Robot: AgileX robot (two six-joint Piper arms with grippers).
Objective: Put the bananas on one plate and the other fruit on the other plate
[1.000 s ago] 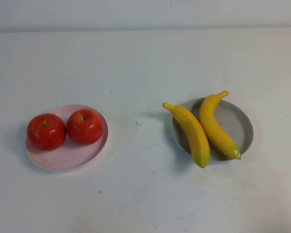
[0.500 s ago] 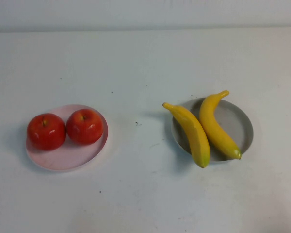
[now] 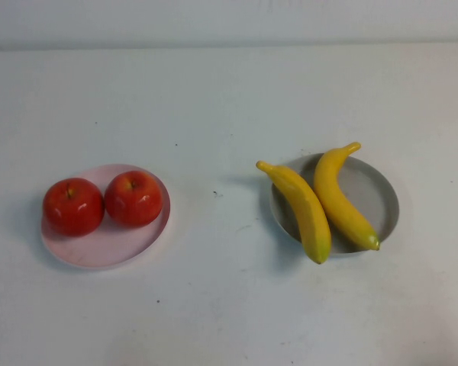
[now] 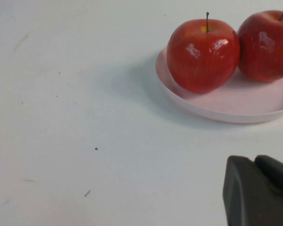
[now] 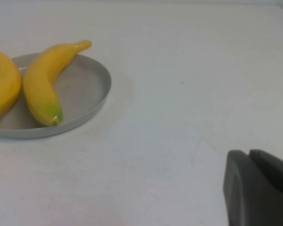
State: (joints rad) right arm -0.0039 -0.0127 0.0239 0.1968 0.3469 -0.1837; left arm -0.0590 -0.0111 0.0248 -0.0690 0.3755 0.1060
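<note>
Nothing moved; left hand (image 4: 259, 190) and right hand (image 5: 259, 188) hover above table (image 3: 229, 99).

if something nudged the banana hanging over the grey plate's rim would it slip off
Probably. That banana overhangs the grey plate, and its glossy skin looks slippery. Being curved, it would likely pivot, not roll. The left gripper and right gripper sit clear of both plates.
</note>
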